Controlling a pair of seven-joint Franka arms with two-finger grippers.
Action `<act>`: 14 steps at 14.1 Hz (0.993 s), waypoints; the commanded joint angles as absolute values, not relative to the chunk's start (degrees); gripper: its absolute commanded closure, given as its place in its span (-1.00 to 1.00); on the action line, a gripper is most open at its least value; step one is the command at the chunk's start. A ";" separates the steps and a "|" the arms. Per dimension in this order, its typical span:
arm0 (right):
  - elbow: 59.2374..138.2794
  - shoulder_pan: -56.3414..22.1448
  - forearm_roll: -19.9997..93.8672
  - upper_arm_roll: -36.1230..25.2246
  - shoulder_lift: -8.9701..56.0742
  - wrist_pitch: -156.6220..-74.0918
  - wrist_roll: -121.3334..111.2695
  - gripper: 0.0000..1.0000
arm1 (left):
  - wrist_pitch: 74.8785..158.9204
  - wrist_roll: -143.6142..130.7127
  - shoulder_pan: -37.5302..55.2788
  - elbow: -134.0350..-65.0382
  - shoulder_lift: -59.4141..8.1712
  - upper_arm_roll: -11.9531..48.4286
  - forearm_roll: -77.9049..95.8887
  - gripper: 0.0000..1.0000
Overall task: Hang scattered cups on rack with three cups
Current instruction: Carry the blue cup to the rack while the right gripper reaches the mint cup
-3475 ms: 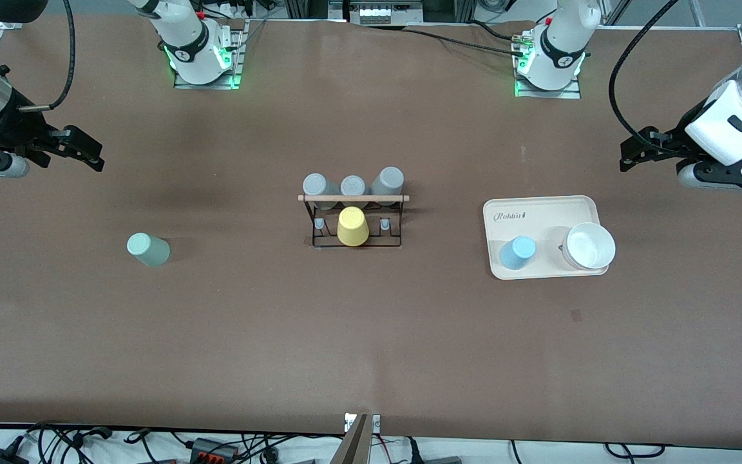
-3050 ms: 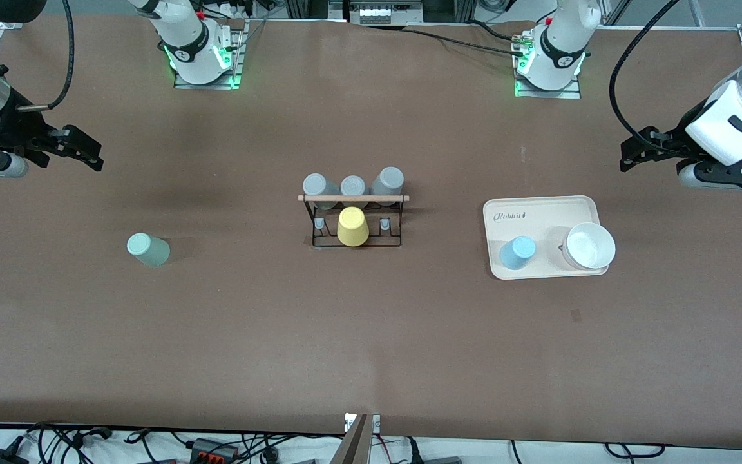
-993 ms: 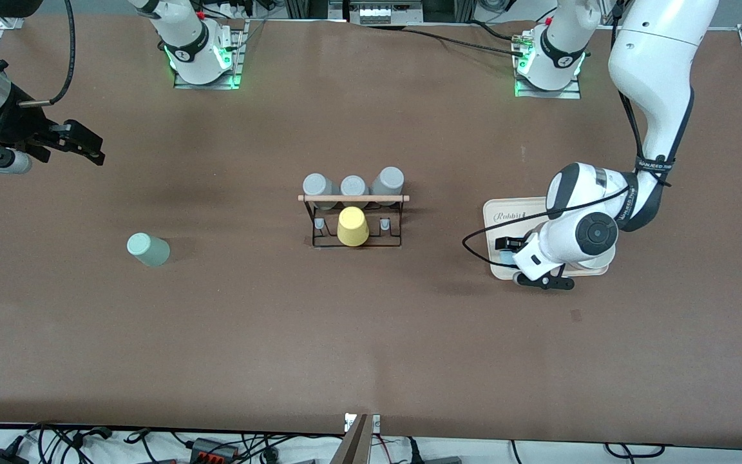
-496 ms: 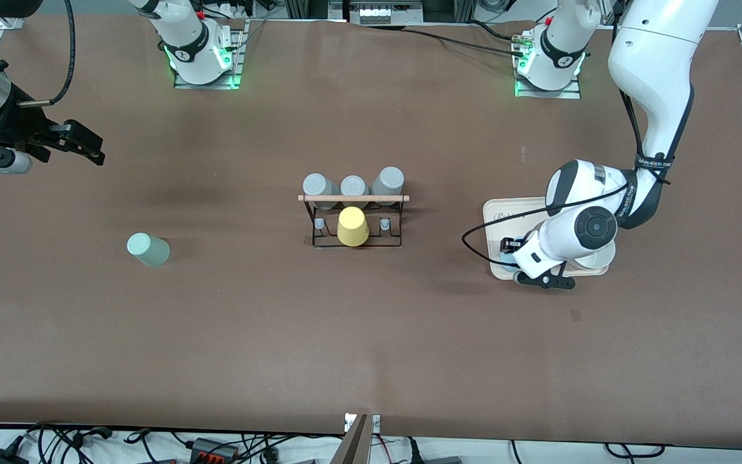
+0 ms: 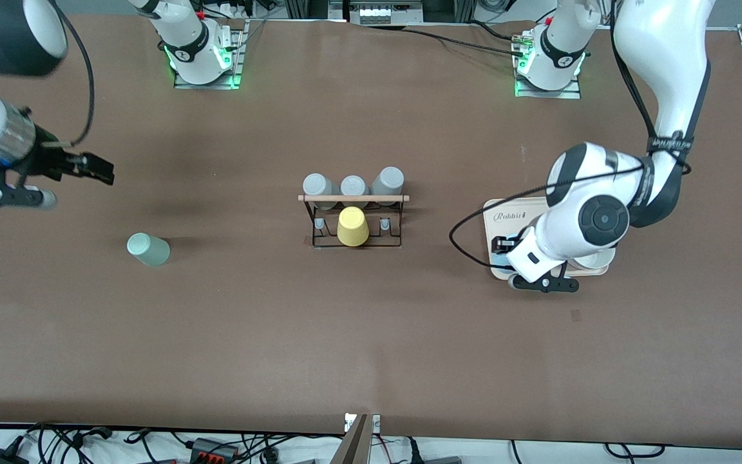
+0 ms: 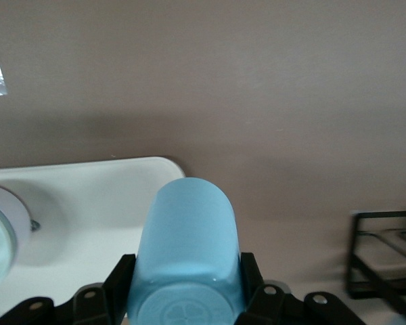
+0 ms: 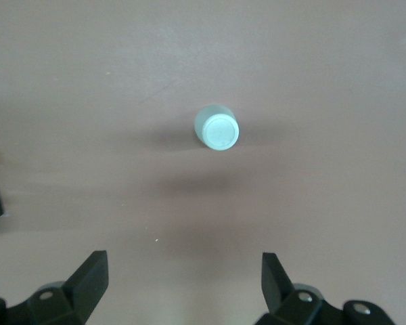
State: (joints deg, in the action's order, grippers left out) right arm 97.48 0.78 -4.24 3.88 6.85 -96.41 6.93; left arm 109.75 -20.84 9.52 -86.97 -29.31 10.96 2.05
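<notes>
My left gripper [image 6: 186, 298] now pinches the light blue cup [image 6: 187, 254], seemingly lifted off the cream tray [image 5: 538, 209]. Right gripper [image 7: 183, 281], fingers spread, has drifted toward the mint-green cup [image 5: 147, 249], well apart from the rack [image 5: 353, 219].

Light blue cup [image 6: 187, 254], plain, between black fingers [image 6: 118, 281] of the left gripper [image 6: 186, 298]. Pale mint-green cup [image 5: 147, 249] plain. Rack [image 5: 353, 222]: black wire frame, light wooden rod on top. It carries a yellow cup [image 5: 352, 226] and three grey cups [image 5: 353, 185]. Cream tray [image 5: 525, 212] with dark script lettering; white bowl [image 5: 593, 260]. Brown table [image 5: 371, 335]. Right gripper [image 7: 183, 284] black; arms white.
</notes>
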 commanded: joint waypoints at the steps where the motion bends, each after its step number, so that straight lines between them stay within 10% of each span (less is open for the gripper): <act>1: 97.12 1.67 -5.36 4.04 11.85 -100.96 6.33 -1.00 | 106.96 -30.20 13.26 -81.14 -30.23 10.81 6.84 0.99; 8: 102.21 3.86 -8.44 4.04 22.84 -117.85 0.19 -1.00 | 107.58 -51.23 22.66 -65.93 -39.80 10.64 11.60 0.99; 14: 109.77 6.77 -8.44 4.13 24.08 -128.22 -2.46 -1.00 | 107.58 -52.03 26.37 -66.62 -40.52 10.19 10.90 0.98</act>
State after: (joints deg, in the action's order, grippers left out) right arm 106.73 5.82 -7.81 3.48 25.24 -125.57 -1.38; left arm 108.62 -51.26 24.98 -68.92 -39.71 11.12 10.72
